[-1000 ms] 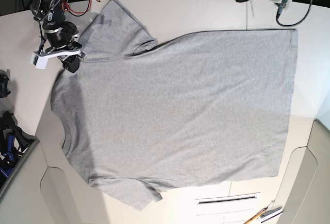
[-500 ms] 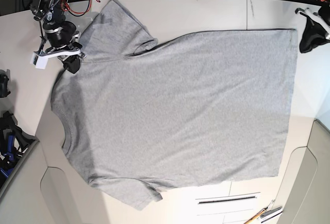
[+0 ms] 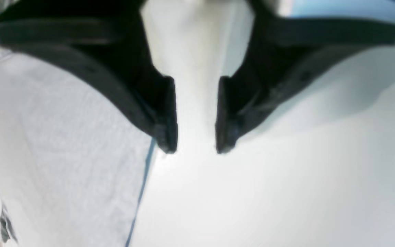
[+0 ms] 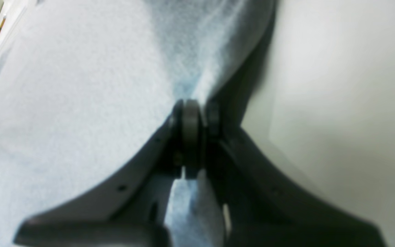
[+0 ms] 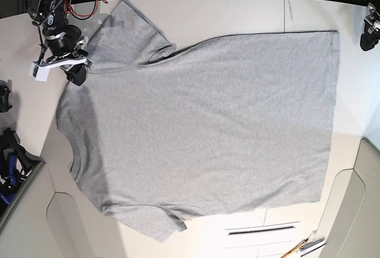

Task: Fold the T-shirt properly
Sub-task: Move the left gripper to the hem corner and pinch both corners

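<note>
At the counter's far left corner the right claw pinches the spread T-shirt's shoulder, while the left claw (jaws narrowly apart, holding nothing) hangs beyond the hem, so pulling one-handed would probably skew the cloth.

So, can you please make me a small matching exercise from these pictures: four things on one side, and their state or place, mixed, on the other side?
Things:
1. left gripper
2. right gripper
3. T-shirt
4. table

States or places:
A. shut on grey cloth near the shoulder
B. spread flat, plain side up
C. open, over bare surface beside the shirt's edge
D. pale and smooth, lying under everything

Right pairs: 1-C, 2-A, 3-B, 4-D
</note>
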Tool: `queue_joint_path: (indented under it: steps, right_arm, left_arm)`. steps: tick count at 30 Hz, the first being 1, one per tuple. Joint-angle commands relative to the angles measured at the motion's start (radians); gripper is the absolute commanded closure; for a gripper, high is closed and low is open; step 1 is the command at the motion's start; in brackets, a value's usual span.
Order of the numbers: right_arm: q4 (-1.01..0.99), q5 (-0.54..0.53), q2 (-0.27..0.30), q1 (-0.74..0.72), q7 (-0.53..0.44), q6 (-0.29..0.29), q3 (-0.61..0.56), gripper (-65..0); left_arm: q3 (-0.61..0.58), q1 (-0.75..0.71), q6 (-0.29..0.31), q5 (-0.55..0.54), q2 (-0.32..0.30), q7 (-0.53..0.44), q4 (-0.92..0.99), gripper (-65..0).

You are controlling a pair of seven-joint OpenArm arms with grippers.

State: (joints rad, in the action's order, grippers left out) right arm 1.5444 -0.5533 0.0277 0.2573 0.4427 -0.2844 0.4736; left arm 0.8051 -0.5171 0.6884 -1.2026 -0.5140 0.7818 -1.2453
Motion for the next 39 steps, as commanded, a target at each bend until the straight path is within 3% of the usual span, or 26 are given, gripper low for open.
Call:
queue_joint_path:
  steps: [1, 9, 16, 21, 27, 39]
  right_arm:
    - [0.015, -0.014, 0.008, -0.004, -0.019, -0.011, 0.002, 0.0]
    - [0.015, -0.012, 0.008, -0.004, -0.019, -0.011, 0.002, 0.0]
    - [0.015, -0.015, 0.008, -0.004, -0.019, -0.011, 0.002, 0.0]
    - [0.015, -0.015, 0.008, -0.005, -0.019, -0.011, 0.002, 0.0]
    - [0.015, -0.015, 0.008, -0.004, -0.019, -0.011, 0.002, 0.0]
    - [0.015, -0.015, 0.008, -0.004, -0.019, -0.011, 0.002, 0.0]
  left_arm:
    - [0.012, -0.003, 0.01, -0.029, -0.023, -0.016, -0.004, -25.9]
    - [-0.033, 0.0, 0.01, -0.105, -0.007, 0.045, -0.003, -27.1]
    - [-0.12, 0.042, 0.01, 0.045, 0.019, -0.05, 0.005, -27.1]
    - [-0.12, 0.051, -0.023, 0.074, 0.048, -0.033, 0.005, -27.1]
    - [-0.12, 0.018, -0.022, 0.0, 0.089, 0.087, 0.005, -27.1]
    - [-0.124, -0.021, -0.019, -0.058, 0.123, 0.114, 0.005, -27.1]
